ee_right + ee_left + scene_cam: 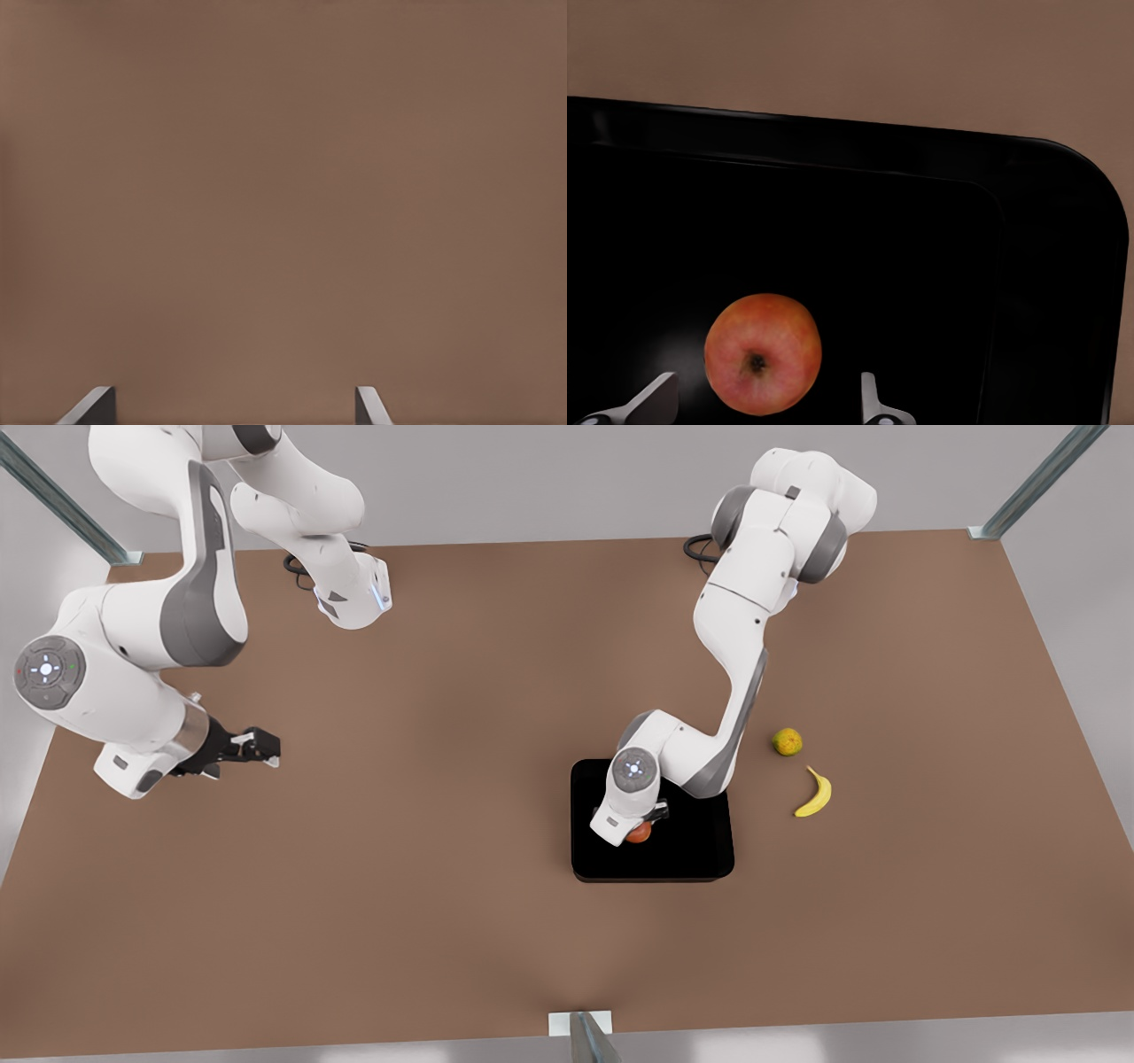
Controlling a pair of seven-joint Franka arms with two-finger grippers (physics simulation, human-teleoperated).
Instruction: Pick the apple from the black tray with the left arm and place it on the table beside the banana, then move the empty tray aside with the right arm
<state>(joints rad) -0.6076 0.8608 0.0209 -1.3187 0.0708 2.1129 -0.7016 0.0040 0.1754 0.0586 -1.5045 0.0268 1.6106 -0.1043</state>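
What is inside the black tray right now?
Only the apple lies in the black tray, between the open left gripper fingers. The arm hides part of the tray floor in the front view.

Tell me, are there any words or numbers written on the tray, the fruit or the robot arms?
None: no words or numbers can be read anywhere.
The black tray, the apple, the banana and the bumpy yellow-green fruit are plain.
The arms carry only small lit round marks on their joint caps, with no letters.
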